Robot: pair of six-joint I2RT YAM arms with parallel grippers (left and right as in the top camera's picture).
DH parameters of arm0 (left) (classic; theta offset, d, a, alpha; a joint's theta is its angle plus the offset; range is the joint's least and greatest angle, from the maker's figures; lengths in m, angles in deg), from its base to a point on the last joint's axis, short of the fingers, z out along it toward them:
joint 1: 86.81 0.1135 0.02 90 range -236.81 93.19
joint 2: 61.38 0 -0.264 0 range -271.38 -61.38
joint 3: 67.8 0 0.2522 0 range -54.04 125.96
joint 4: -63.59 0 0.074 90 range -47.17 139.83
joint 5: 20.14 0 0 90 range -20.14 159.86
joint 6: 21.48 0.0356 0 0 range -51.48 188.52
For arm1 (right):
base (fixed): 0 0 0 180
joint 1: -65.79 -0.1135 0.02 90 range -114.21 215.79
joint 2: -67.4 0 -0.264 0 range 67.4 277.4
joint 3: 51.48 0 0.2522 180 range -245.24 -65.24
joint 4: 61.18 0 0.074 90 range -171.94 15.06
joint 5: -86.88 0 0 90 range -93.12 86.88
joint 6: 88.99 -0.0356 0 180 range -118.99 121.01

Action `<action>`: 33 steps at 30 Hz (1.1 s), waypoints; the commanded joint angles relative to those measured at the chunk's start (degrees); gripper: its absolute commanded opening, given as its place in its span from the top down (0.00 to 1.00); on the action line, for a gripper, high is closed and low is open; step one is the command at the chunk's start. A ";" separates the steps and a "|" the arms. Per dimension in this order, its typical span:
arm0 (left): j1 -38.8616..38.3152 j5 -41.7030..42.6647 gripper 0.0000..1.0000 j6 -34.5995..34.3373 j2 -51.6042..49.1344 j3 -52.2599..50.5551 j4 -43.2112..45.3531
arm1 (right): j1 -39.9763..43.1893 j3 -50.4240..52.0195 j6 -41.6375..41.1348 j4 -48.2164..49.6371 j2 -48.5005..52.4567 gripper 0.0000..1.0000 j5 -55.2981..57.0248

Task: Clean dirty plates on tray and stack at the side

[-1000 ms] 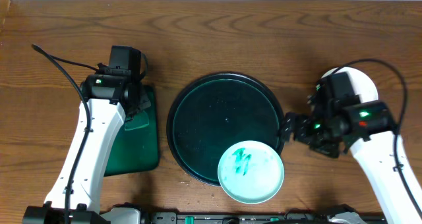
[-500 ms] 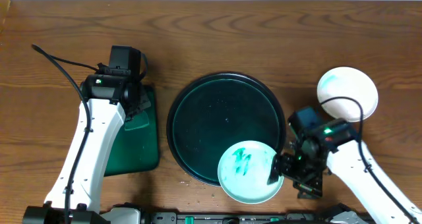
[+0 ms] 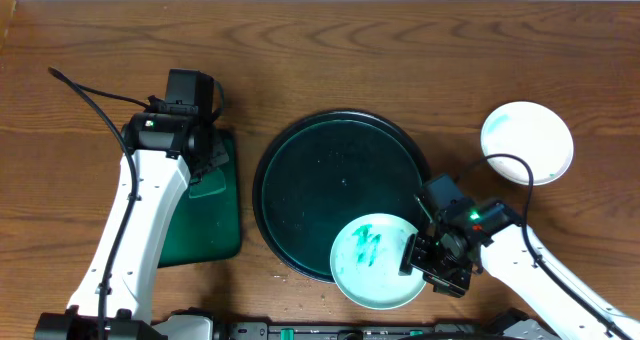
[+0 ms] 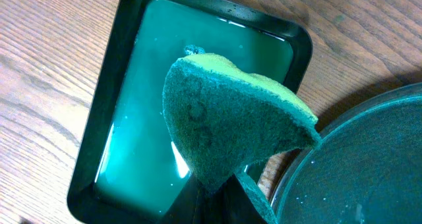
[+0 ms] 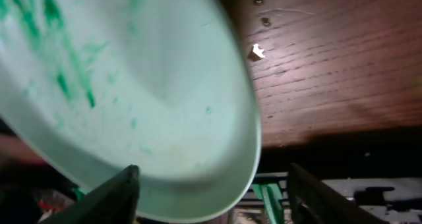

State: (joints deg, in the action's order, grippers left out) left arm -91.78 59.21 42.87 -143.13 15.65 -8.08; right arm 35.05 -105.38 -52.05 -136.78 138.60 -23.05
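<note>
One dirty white plate with teal scribbles lies on the front right rim of the round dark tray, overhanging it. My right gripper stands open at that plate's right edge. In the right wrist view the plate fills the upper left, and the gripper straddles its rim, one finger over the plate and one outside it with a gap. My left gripper is shut on a green sponge above the small rectangular tray. Another white plate sits on the table at the right.
The rectangular green tray lies just left of the round tray's rim. A black cable loops beside the right-hand plate. The table's front edge is close in front of the dirty plate.
My right arm swung from the tray's right side down to the dirty plate's right edge, and its jaws have narrowed. The left arm and sponge have not moved.
</note>
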 commanded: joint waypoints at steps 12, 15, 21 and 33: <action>0.31 -0.31 0.93 0.31 0.09 0.76 -0.13 | -0.44 3.13 -4.52 5.64 1.46 0.99 10.56; 0.31 -0.31 0.93 0.31 0.09 0.76 -0.15 | -0.44 3.13 -1.73 8.35 1.46 0.99 12.70; 0.31 -0.31 0.93 0.31 0.09 0.76 -0.11 | -0.44 1.75 12.68 18.08 1.44 0.99 13.62; 0.31 1.20 0.93 0.31 -1.51 -0.74 -0.07 | 3.89 -1.27 19.56 28.72 7.67 0.99 10.99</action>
State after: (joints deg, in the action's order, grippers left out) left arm -91.78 59.56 42.87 -143.24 15.65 -8.10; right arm 36.95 -105.99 -34.85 -108.83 141.95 -10.81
